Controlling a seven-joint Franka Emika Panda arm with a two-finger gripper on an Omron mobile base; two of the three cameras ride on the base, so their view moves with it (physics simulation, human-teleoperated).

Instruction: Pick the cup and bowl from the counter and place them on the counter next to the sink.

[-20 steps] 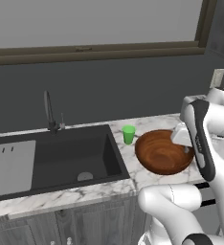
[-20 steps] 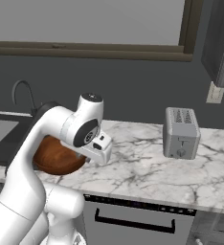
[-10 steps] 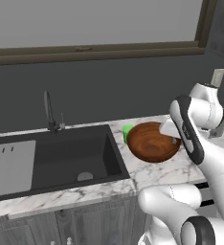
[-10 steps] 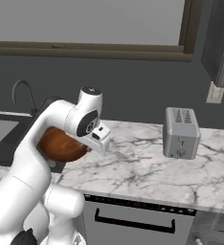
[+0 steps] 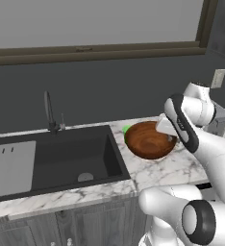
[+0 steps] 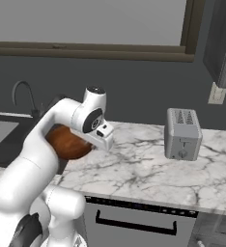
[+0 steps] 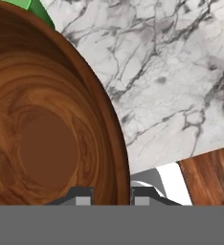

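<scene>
1. Bowl (image 5: 149, 140): reddish-brown, glossy, tilted, lifted clear of the counter (image 5: 177, 166), just right of the sink (image 5: 61, 158). Hand view shows its inside (image 7: 42, 139) close up, rim running between the two finger tips.
2. Gripper (image 7: 112, 196): narrowly parted, clamped on the bowl's rim, one finger (image 7: 80, 195) inside the wall, the other outside. From the left base view the hand sits at the bowl's right edge (image 5: 166, 129).
3. Cup (image 5: 126, 129): green, a sliver showing behind the bowl's left rim, near the sink's back right corner. In the hand view a green patch (image 7: 30, 8) at the top edge, past the bowl rim. Can't tell whether cup and bowl touch.
4. Right base view: the bowl (image 6: 66, 143) is partly hidden behind the arm, above the counter's left end.
5. Faucet (image 5: 49, 113): dark, curved, behind the sink.
6. Drainboard (image 5: 8, 166): flat, grey, left of the basin.
7. Toaster (image 6: 182, 133): grey, on the counter, well to the right of the bowl.
</scene>
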